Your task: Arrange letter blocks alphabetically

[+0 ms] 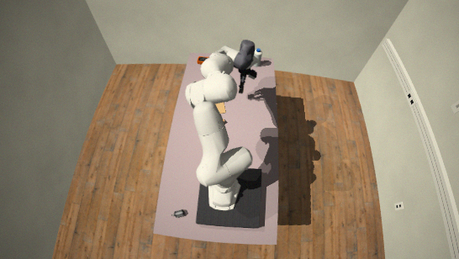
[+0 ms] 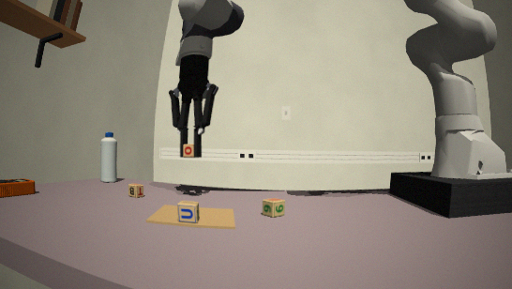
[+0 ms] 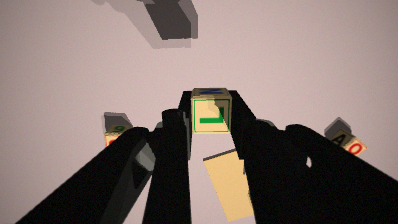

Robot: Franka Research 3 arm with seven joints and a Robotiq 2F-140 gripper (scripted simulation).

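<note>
One block is pinched by the gripper (image 1: pixel 241 91) (image 2: pixel 190 155) (image 3: pixel 211 112) above the table.
Another block (image 2: pixel 188 212) is seen on the mat (image 1: pixel 221 108) (image 2: pixel 216 218) (image 3: pixel 227 185).

The black jaws (image 1: pixel 241 92) (image 2: pixel 190 156) point downward, raised and pinched partway shut.
</note>
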